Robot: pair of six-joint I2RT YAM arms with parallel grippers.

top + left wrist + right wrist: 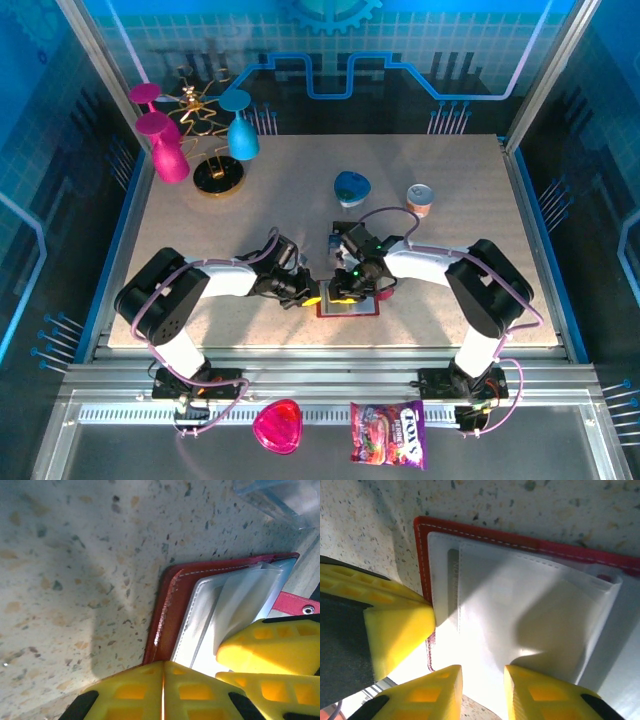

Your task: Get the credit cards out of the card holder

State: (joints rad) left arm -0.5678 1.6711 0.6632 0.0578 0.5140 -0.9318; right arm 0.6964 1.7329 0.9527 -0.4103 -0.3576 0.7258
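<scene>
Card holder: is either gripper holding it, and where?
Left gripper: shut, tips at the card holder's red edge, seemingly pinching it. Right gripper: astride the pale pocket's edge; grip unclear.

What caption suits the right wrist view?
Open red card holder on speckled table, pale pockets up, right jaws parted at its edge.

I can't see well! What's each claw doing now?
Left gripper: shut, at the dark red stitched card holder's edge.
Right gripper: slightly open over its pale pocket; grip unclear.
</scene>
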